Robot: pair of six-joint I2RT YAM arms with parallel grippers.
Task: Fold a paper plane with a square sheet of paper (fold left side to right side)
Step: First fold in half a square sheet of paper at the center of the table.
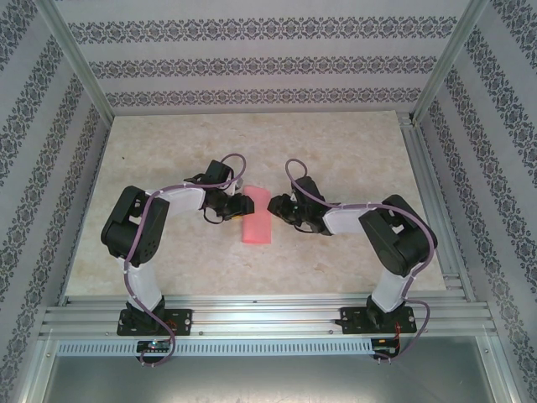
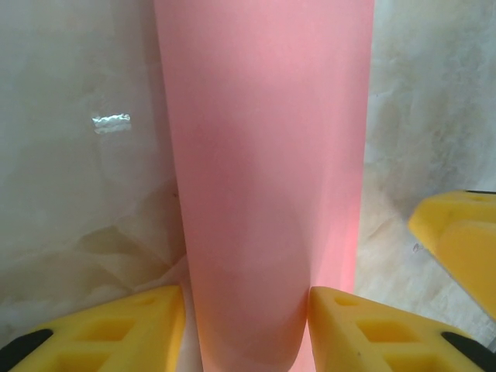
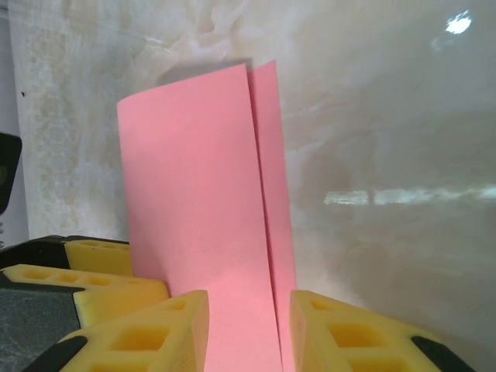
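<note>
Count: 1 paper, 2 arms, 2 claws, 1 table.

Paper sits mid-table, doubled over into a narrow strip with its long axis running near to far. Right wrist view shows 2 layers. The top layer's long edge stops short of the bottom layer's edge, so a thin strip of the bottom layer shows. The fold side is rounded, not creased flat.

Left claw is at the strip's left side. Its yellow fingers are on both sides of the curled paper, with a gap at the left finger, so it is not pinching the curl; the jaws are part spread.

Right claw is at the strip's right side. Its jaws are spread and the paper lies in the gap, not clamped.

In the way: the claws face each other across the strip and are close together. A right finger shows at the edge of the left wrist view, and left fingers show in the right wrist view. Both forearms angle in towards the middle of the table.

Edges and room: the paper is well apart from every table edge. The table is bare on the far side and out to the left and right. Patterned walls close off three sides, with metal posts at the far corners. An aluminium rail carries the arm bases along the near edge.
</note>
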